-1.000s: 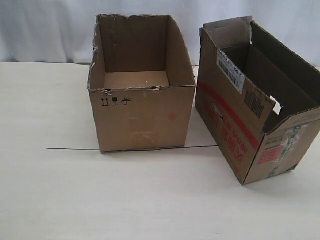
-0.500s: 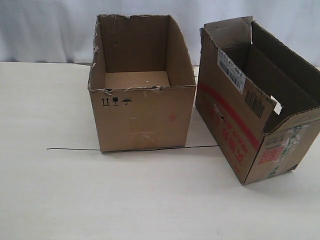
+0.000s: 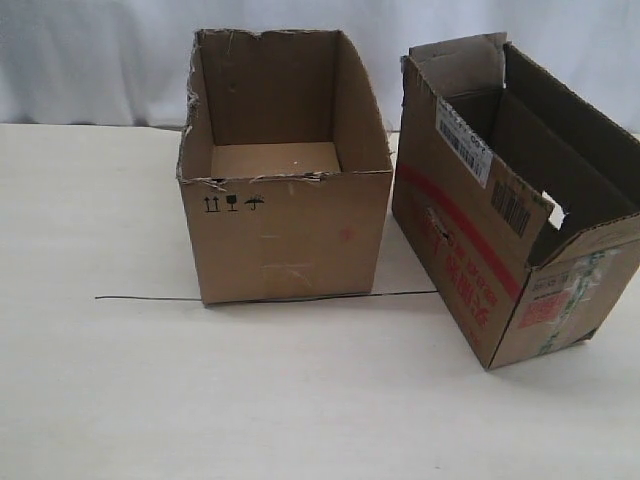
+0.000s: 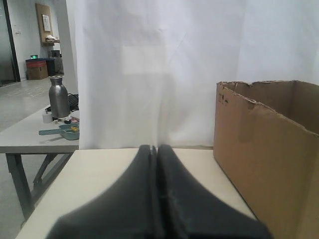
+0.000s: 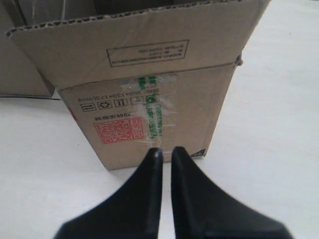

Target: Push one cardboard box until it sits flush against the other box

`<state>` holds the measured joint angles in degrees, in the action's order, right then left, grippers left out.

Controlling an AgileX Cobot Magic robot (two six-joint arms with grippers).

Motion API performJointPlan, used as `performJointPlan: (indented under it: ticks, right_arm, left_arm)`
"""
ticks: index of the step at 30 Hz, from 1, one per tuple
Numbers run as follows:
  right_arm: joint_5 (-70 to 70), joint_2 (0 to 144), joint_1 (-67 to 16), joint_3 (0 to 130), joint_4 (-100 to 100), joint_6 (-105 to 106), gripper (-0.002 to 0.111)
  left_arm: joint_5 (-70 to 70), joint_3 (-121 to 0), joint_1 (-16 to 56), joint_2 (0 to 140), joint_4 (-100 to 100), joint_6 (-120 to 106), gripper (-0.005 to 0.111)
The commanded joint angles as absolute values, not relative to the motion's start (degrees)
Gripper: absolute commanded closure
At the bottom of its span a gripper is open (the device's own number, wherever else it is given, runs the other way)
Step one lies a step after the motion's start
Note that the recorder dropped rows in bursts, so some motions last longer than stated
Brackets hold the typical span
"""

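The cardboard box (image 3: 460, 250), with its red stripe, barcode labels and upright flaps, stands at an angle on the right of the table. A wedge-shaped gap separates it from the other box (image 3: 285, 240), the plain one with the ragged rim, at centre. Neither gripper shows in the exterior view. My right gripper (image 5: 167, 151) is shut but for a thin slit, with nothing in it. Its tips are well above the table, short of the cardboard box's (image 5: 149, 99) end face with the red sticker and green tape. My left gripper (image 4: 155, 148) is shut and empty, beside the other box (image 4: 264, 159).
A thin dark line (image 3: 150, 298) runs across the table under the plain box's front edge. A white curtain (image 3: 100, 60) hangs behind the table. Past the table's far edge in the left wrist view stands a side table with a metal bottle (image 4: 59, 97).
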<state>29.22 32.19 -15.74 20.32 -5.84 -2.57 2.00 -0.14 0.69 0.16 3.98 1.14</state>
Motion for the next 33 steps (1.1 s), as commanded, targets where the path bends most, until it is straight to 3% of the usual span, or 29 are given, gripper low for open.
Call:
performJointPlan:
  ticks: [1, 13, 18, 33]
  right_arm:
    - [28.8, 31.8, -15.9, 20.2, -6.5, -2.6, 0.103]
    - [28.7, 31.8, -16.0, 18.7, -5.3, -2.6, 0.103]
    - [13.0, 31.8, -16.1, 10.9, -5.0, -0.8, 0.103]
    - [18.9, 36.0, -16.1, 13.3, -7.1, -0.8, 0.103]
  left_arm:
    - [2.0, 0.0, 0.9, 0.0, 3.8, 1.2, 0.107]
    - [2.0, 0.0, 0.9, 0.0, 4.1, 1.2, 0.107]
    - [2.0, 0.0, 0.9, 0.0, 4.1, 1.2, 0.107]
    - [2.0, 0.0, 0.9, 0.0, 4.1, 1.2, 0.107]
